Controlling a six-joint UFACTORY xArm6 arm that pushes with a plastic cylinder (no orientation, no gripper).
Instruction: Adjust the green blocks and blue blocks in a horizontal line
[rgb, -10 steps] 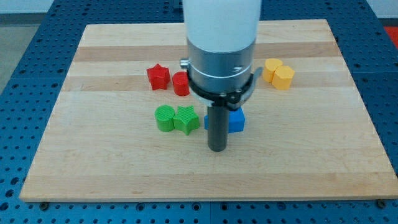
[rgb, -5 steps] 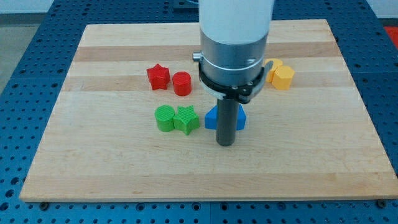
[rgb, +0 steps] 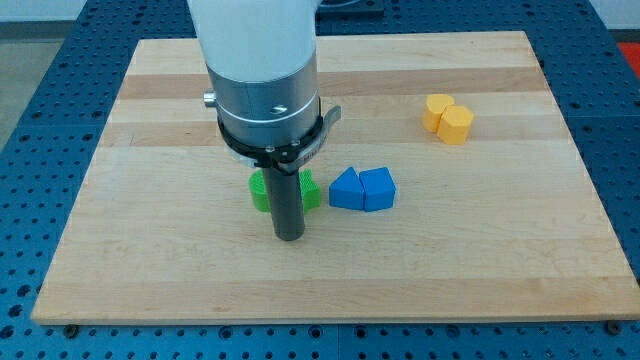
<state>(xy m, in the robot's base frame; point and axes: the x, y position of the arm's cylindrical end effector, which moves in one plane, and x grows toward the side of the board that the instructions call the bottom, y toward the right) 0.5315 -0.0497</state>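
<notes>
My tip (rgb: 289, 237) rests on the board just below the two green blocks. The rod hides part of them: the green round block (rgb: 259, 190) shows at its left, the green star block (rgb: 311, 190) at its right. Two blue blocks sit touching to the right of the green ones: a blue triangular block (rgb: 346, 189) and a blue block with a flat top (rgb: 378, 189). Green and blue blocks lie in a rough left-to-right row, with a small gap between the green star and the blue triangle.
Two yellow blocks (rgb: 447, 118) sit touching at the view's upper right. The arm's white and metal body (rgb: 262, 80) hides the red blocks behind it. The wooden board (rgb: 520, 260) lies on a blue perforated surface.
My tip has moved left, from in front of the blue blocks to below the green blocks. The blue blocks now show in full; the red blocks are now hidden.
</notes>
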